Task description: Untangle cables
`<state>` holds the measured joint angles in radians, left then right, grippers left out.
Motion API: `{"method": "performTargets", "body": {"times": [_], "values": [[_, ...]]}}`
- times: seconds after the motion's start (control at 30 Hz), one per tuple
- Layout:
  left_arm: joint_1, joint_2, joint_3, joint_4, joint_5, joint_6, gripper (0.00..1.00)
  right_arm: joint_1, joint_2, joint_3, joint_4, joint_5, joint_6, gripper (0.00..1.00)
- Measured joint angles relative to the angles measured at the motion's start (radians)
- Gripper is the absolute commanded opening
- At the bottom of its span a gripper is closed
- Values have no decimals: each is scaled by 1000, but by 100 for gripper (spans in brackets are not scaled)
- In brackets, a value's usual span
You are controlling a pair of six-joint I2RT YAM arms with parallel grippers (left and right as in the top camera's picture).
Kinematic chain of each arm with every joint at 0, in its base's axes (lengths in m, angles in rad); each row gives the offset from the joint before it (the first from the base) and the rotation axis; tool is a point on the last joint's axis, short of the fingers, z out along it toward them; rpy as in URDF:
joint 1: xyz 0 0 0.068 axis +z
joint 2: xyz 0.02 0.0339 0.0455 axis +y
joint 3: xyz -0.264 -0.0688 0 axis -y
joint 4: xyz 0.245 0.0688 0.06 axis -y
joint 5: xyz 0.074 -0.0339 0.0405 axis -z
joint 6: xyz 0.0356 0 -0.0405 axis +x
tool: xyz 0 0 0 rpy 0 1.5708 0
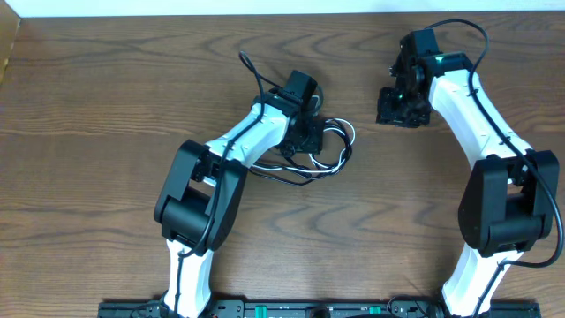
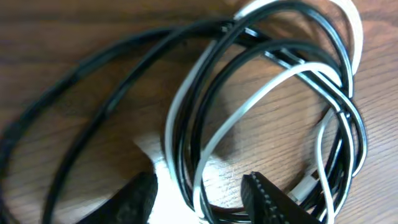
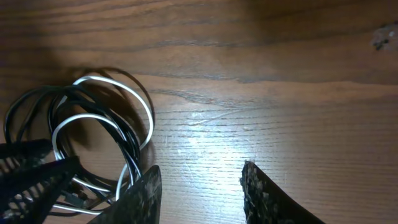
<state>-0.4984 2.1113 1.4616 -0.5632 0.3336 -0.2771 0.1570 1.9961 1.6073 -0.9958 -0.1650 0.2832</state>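
The cables (image 1: 331, 152) lie in one tangled bundle of loops at the table's middle, one white cord among black ones. My left gripper (image 1: 305, 141) is down on the bundle's left side. In the left wrist view the bundle (image 2: 267, 81) fills the frame, and the left gripper (image 2: 199, 199) is open with several white and black strands running between its fingers. My right gripper (image 1: 402, 108) is open and empty over bare wood at the back right. In the right wrist view the right gripper (image 3: 199, 193) has only table between its fingers, and the bundle (image 3: 81, 137) lies to its left.
The brown wooden table (image 1: 106, 106) carries only the bundle. A thicker black wire (image 1: 247, 66) fixed to the left arm arcs up behind its wrist. The left gripper's fingers (image 3: 31, 180) show at the lower left of the right wrist view.
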Motion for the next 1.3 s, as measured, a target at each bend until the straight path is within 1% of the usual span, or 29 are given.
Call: {"method": "performTargets", "body": {"times": [0.07, 0.13, 0.17, 0.23, 0.33, 0.53, 0.6, 0.67, 0.83, 0.93, 1.0, 1.1, 1.17, 1.3], "values": [[-10, 7, 6, 3, -1, -13, 43, 0, 0, 0, 0, 0, -2, 39], [-18, 12, 13, 6, -4, -22, 26, 0, 0, 0, -4, 0, -3, 39], [-21, 14, 14, 6, -5, -30, 12, 0, 0, 0, -8, 0, -3, 39], [-27, 21, 16, 6, -13, -38, 8, 0, 0, 0, -19, -21, -18, 43], [-26, 23, 16, -8, 13, -42, 8, 0, 0, 0, -33, -69, -66, 44], [11, -5, 16, -39, 147, -57, 7, 0, 0, 0, -35, -218, -164, 43], [37, -47, 16, -39, 179, -76, 7, 0, 0, 0, -39, -292, -205, 43], [75, -130, 17, -35, 198, -100, 8, 0, 0, 0, -41, -391, -253, 45], [137, -294, 37, -30, 219, -127, 7, 0, -11, 0, -32, -514, -287, 49], [151, -345, 43, -27, 219, -139, 7, 6, -51, 0, -9, -558, -284, 49], [151, -347, 43, -27, 218, -142, 8, 16, -82, 0, 10, -568, -268, 50], [149, -342, 43, -28, 218, -143, 8, 46, -126, 0, 43, -565, -204, 52], [149, -341, 43, -28, 219, -148, 7, 77, -138, 1, 59, -534, -142, 52], [149, -341, 43, -28, 219, -161, 7, 149, -138, 1, 85, -426, -77, 50]]}}
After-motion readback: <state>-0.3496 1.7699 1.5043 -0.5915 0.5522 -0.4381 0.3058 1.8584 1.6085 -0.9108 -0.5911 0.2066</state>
